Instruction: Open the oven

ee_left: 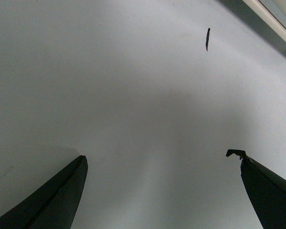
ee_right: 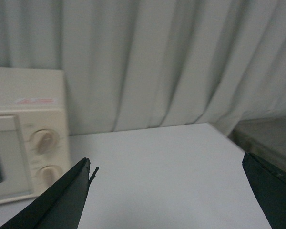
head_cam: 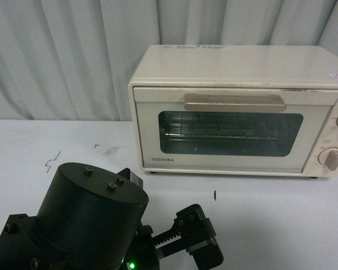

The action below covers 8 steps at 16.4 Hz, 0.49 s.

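The oven [head_cam: 236, 135] is sitting shut along the tabletop's [head_cam: 281, 225] far edge. We are judging the reach not yet made: left claw [ee_left: 162, 191] and right claw [ee_right: 167, 195] are both gaping wide, holding nothing. Next, we are likely needing one on the handle [head_cam: 235, 102], pulling downward.

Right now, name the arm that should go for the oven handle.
Right, probably. The left gripper is open, just in front of the closed oven, below its handle. The right gripper points past the knobs toward the curtain.
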Motion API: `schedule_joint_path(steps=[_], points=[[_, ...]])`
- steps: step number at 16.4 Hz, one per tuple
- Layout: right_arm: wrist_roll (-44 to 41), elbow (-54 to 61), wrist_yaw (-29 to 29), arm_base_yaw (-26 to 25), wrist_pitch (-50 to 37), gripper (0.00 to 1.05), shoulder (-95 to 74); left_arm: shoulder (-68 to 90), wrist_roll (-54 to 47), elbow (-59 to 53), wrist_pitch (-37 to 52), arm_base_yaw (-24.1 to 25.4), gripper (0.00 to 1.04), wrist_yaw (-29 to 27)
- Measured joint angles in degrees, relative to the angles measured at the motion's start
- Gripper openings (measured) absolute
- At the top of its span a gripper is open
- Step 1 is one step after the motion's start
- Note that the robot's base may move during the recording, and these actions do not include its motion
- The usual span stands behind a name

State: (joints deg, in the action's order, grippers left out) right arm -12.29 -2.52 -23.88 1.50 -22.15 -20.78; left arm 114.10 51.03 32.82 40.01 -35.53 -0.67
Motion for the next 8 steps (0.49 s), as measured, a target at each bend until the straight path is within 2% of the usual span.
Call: schedule_joint_path(steps=[2, 3, 4, 5, 8], points=[[-4.33, -2.82, 3.34, -1.62, -9.88, 0.98, -9.44, 0.00, 0.00, 0.00, 0.00, 0.00, 0.98, 0.02], [-9.01, -6.60, 7.15, -2.62, -18.43, 0.98, -18.14, 0.00, 0.00, 0.00, 0.00, 0.00, 0.98, 0.02], [-15.04, -12.90, 11.41, -3.96, -29.42, 0.98, -31.17, 0.00, 0.00, 0.00, 0.00, 0.00, 0.98, 0.02], [-25.14, -24.79, 18.18, -2.36, -34.49, 0.98, -52.02, 0.00, 0.00, 0.00, 0.00, 0.00, 0.98, -0.04], [-33.66, -35.58, 22.62, 0.96, -31.39, 0.98, -65.75, 0.00, 0.00, 0.00, 0.02, 0.00, 0.98, 0.00]])
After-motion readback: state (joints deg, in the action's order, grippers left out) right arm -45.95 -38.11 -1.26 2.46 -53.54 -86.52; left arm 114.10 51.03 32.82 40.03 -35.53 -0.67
